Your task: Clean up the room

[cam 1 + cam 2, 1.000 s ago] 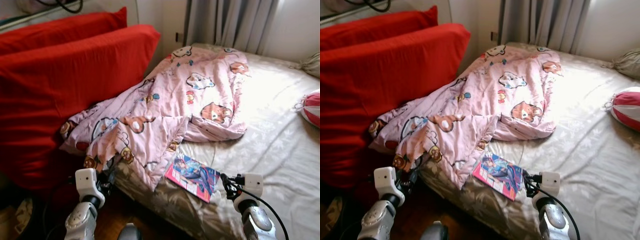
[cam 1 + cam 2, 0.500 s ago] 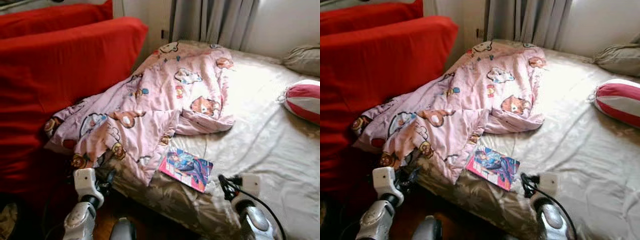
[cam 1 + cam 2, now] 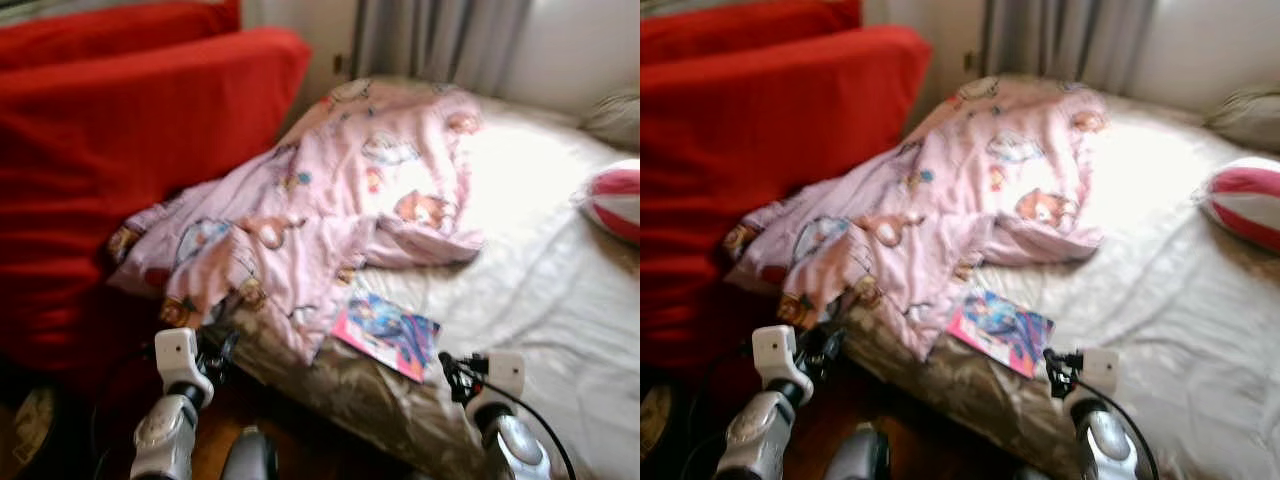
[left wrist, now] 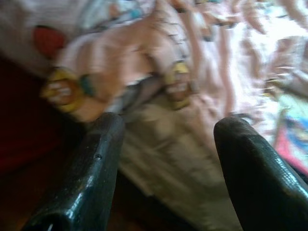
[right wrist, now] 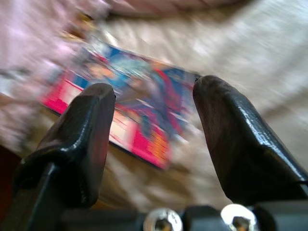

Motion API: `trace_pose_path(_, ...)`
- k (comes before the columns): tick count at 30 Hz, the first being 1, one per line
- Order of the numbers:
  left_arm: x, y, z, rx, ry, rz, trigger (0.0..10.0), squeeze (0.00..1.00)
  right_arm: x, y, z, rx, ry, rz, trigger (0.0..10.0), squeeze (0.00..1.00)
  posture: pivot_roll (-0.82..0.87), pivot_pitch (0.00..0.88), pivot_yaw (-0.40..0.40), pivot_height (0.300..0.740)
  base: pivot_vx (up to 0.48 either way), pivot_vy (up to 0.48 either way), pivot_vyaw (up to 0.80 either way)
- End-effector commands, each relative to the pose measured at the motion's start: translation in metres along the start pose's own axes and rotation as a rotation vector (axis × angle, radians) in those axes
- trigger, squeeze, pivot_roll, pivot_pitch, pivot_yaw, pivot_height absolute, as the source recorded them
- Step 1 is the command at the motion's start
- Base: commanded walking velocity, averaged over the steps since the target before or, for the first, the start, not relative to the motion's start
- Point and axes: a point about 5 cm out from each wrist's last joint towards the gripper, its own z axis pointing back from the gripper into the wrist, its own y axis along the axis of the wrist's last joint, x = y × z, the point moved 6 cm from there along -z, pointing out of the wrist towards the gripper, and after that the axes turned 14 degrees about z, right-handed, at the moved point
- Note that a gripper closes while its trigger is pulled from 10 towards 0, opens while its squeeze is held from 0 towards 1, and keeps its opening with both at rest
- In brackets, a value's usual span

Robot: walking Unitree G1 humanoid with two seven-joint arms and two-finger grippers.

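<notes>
Both grippers, left and right, jaws apart, empty. Risk: book, lower centre near bed edge, could slide off if nudged.

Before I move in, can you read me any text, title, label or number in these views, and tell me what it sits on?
None can be read.
Magazine on the bed, ahead of the open right gripper: bright pink and blue cover art, any title blurred past reading.
Pink blanket, ahead of the open left gripper: cartoon animal prints, no lettering that can be made out.
Striped pillow: red and white stripes, no text visible.
</notes>
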Motion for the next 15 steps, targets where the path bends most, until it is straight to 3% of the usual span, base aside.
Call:
trace_pose_path(1, 0.0062, -0.002, -0.0022, -0.004, -0.014, 0.015, 10.0, 0.0, 0.0063, -0.0123, 0.0069, -0.036, -0.016, -0.012, 10.0, 0.0, 0.0, 0.09, -0.029, 0.635, 0.244, 0.0, 0.0)
trace_pose_path(15, 0.0133, -0.0015, -0.0051, -0.014, -0.044, 0.005, 10.0, 0.0, 0.0106, -0.0209, 0.0081, -0.081, -0.063, -0.061, 10.0, 0.0, 0.0, 0.111, -0.01, 0.635, 0.279, 0.0, 0.0)
